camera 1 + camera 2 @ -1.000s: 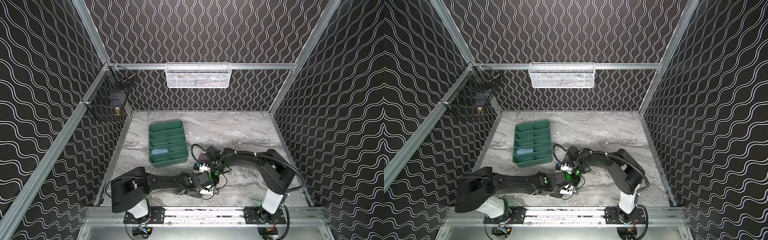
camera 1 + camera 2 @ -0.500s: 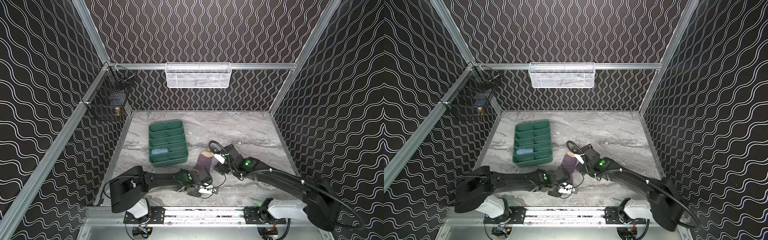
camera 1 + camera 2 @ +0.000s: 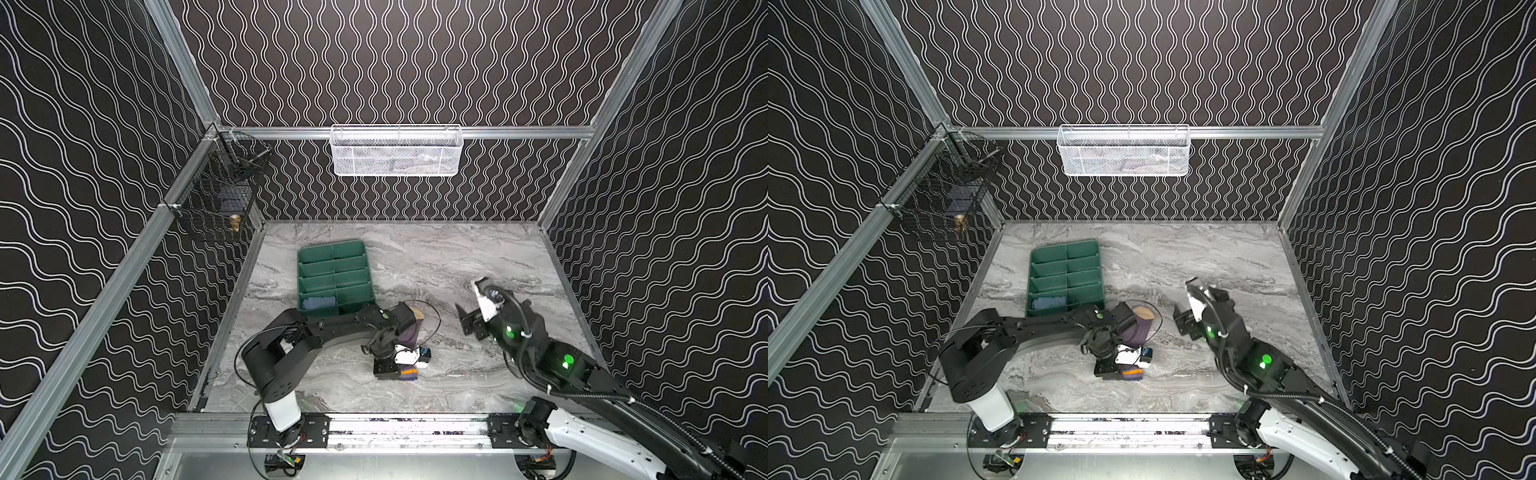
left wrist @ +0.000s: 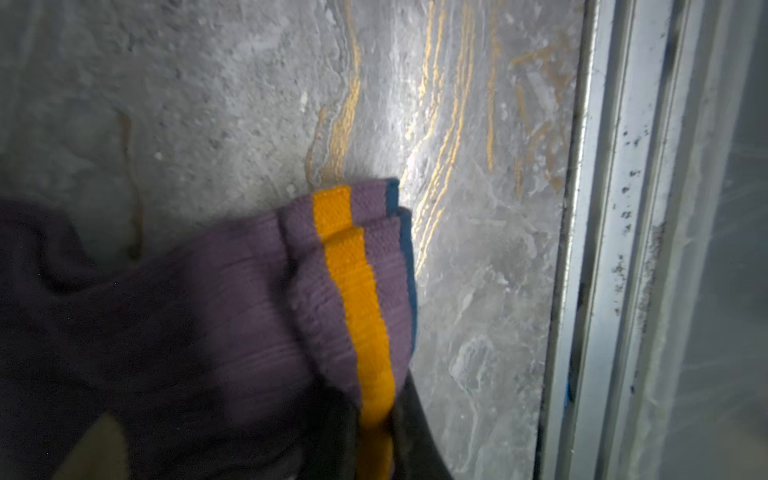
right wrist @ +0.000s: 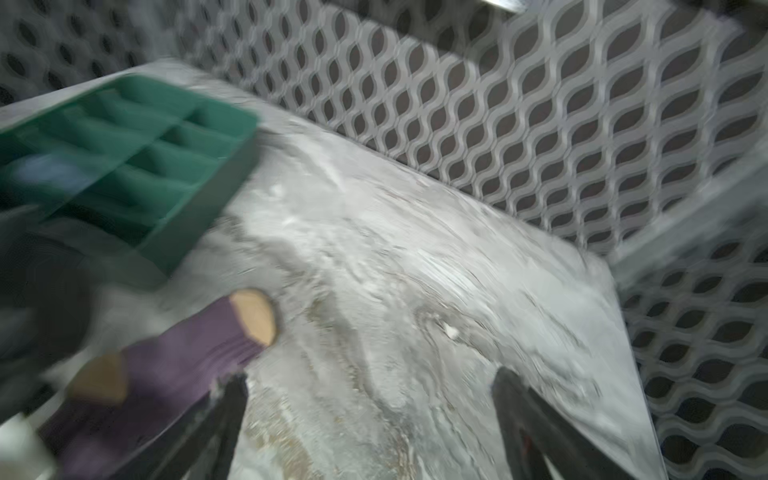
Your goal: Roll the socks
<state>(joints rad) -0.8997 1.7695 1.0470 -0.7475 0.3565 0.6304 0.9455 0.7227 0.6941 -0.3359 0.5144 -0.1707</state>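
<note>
The purple sock (image 3: 411, 332) (image 3: 1139, 332) lies stretched on the marble table, its tan toe (image 3: 417, 312) pointing at the back wall. My left gripper (image 3: 392, 368) (image 4: 374, 440) is shut on its cuff (image 4: 353, 270), which has an orange stripe and a navy edge and is folded over. My right gripper (image 3: 467, 322) (image 5: 370, 415) hangs open to the right of the sock, holding nothing. The right wrist view is blurred but shows the sock (image 5: 178, 365) beside one finger (image 5: 224, 415). A light blue sock (image 3: 319, 302) (image 3: 1050, 302) sits in the tray's near-left compartment.
The green divided tray (image 3: 332, 249) (image 5: 137, 158) stands left of centre, just behind the left arm. A white mesh basket (image 3: 397, 151) hangs on the back wall and a black wire basket (image 3: 216, 199) on the left wall. A metal rail (image 4: 623, 249) runs along the front edge.
My right gripper has let go of the sock, opened and swung back to the right. The left gripper has stayed shut on the cuff near the front.
</note>
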